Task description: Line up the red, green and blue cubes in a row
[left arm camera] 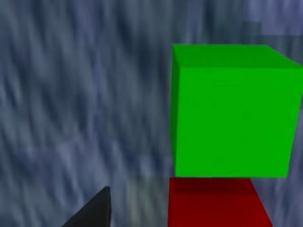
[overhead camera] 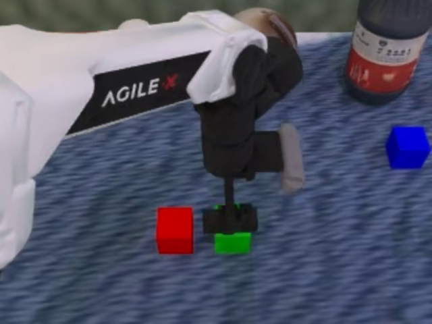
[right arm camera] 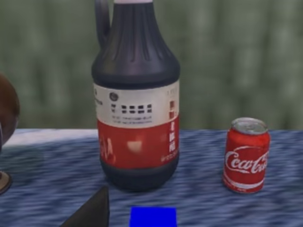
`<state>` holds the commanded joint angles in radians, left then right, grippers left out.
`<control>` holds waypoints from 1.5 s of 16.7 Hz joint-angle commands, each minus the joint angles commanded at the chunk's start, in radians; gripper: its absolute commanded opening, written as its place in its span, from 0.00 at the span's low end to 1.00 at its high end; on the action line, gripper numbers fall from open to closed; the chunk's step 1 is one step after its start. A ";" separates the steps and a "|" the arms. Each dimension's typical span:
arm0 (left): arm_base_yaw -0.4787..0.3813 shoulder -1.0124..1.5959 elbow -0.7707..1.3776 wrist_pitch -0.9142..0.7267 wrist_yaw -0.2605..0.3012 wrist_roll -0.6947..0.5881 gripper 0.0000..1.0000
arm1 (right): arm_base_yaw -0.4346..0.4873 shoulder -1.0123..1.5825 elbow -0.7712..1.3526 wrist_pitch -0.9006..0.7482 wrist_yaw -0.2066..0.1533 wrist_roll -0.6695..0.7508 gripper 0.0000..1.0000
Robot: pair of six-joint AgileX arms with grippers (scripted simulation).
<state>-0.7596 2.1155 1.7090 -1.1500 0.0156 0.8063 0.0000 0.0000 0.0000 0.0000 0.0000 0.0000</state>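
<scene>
The red cube (overhead camera: 175, 229) and the green cube (overhead camera: 233, 242) sit side by side on the blue cloth near the front middle, a small gap between them. My left gripper (overhead camera: 230, 219) hangs just above the green cube, open and holding nothing. In the left wrist view the green cube (left arm camera: 232, 111) fills the picture beside the red cube (left arm camera: 215, 203), with one dark finger (left arm camera: 97, 210) well off to the side. The blue cube (overhead camera: 407, 147) lies alone at the far right. It shows in the right wrist view (right arm camera: 153, 216), just ahead of my open right gripper's finger (right arm camera: 94, 210).
A dark bottle with a red label (overhead camera: 388, 47) stands at the back right, behind the blue cube. A cola can (right arm camera: 246, 155) stands beside the bottle (right arm camera: 136, 94). A brown round object (overhead camera: 270, 20) sits at the back, partly hidden by my left arm.
</scene>
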 joint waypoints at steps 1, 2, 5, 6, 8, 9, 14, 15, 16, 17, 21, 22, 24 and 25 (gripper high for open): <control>0.000 -0.001 0.001 -0.001 0.000 0.000 1.00 | 0.000 0.000 0.000 0.000 0.000 0.000 1.00; 0.000 -0.001 0.001 -0.001 0.000 0.000 1.00 | 0.000 0.000 0.000 0.000 0.000 0.000 1.00; 0.000 -0.005 -0.010 0.007 0.000 -0.004 1.00 | 0.001 0.010 0.010 -0.007 -0.001 0.001 1.00; 0.012 -0.023 -0.028 0.019 -0.001 -0.013 1.00 | 0.003 0.030 0.030 -0.021 -0.002 0.002 1.00; 0.050 -0.088 -0.093 0.060 -0.004 -0.042 1.00 | 0.008 0.102 0.103 -0.069 -0.005 0.006 1.00; 0.074 -0.133 -0.137 0.087 -0.005 -0.061 1.00 | 0.011 0.154 0.155 -0.102 -0.006 0.009 1.00; 0.233 -0.503 -0.455 0.280 -0.016 -0.194 1.00 | 0.022 0.570 0.536 -0.338 -0.004 0.026 1.00; 0.268 -0.596 -0.530 0.325 -0.018 -0.226 1.00 | 0.024 0.681 0.626 -0.395 -0.003 0.029 1.00; 0.308 -0.702 -0.616 0.376 -0.020 -0.262 1.00 | 0.027 0.800 0.719 -0.455 -0.002 0.033 1.00; 0.346 -0.805 -0.699 0.425 -0.022 -0.297 1.00 | 0.029 0.922 0.813 -0.517 0.000 0.036 1.00; 0.500 -1.239 -1.055 0.635 -0.028 -0.449 1.00 | 0.040 1.412 1.181 -0.765 0.006 0.048 1.00; 0.539 -1.351 -1.146 0.691 -0.029 -0.489 1.00 | 0.043 1.526 1.268 -0.824 0.008 0.052 1.00; 0.605 -1.548 -1.304 0.793 -0.029 -0.562 1.00 | 0.048 1.733 1.431 -0.935 0.010 0.059 1.00; 0.637 -1.646 -1.380 0.845 -0.029 -0.598 1.00 | 0.051 1.824 1.506 -0.985 0.011 0.062 1.00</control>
<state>-0.1225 0.4694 0.3289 -0.3049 -0.0130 0.2080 0.0508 1.8242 1.5064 -0.9848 0.0107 0.0622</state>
